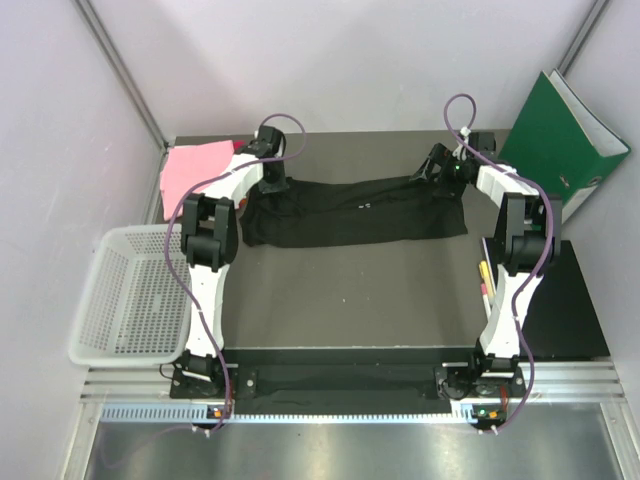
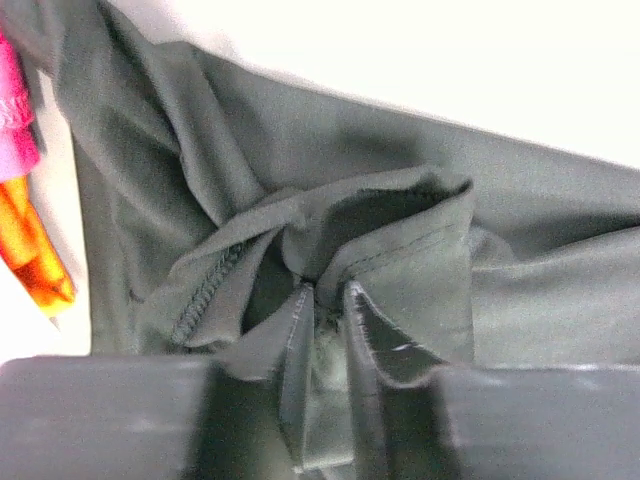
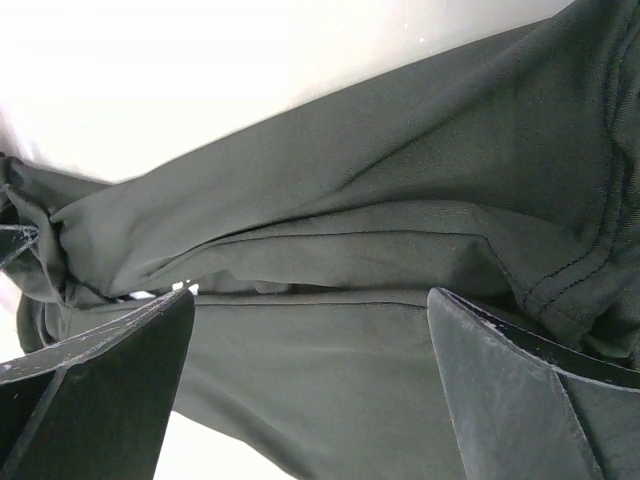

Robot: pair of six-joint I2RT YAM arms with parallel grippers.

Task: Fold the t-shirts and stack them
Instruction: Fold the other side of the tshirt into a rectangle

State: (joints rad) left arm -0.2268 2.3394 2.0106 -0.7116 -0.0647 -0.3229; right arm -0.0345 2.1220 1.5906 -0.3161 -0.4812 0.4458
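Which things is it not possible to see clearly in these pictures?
Black shirt lettering: top view, too small to read.
Left gripper fingertips: left wrist view, buried in bunched cloth.
Pink shirt: top view, partly behind the left arm.
Orange object: left wrist view, cut off by the left edge.

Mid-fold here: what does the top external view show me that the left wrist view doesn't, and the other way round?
Only top external: the whole black t-shirt lying as a long band, the white mesh basket, the green binder and the right claw at the band's other end. Only left wrist: the left claw shut on a bunched, stitched hem, and an unidentified orange tip at the frame's edge. Both: the black cloth and the pink t-shirt beside it.
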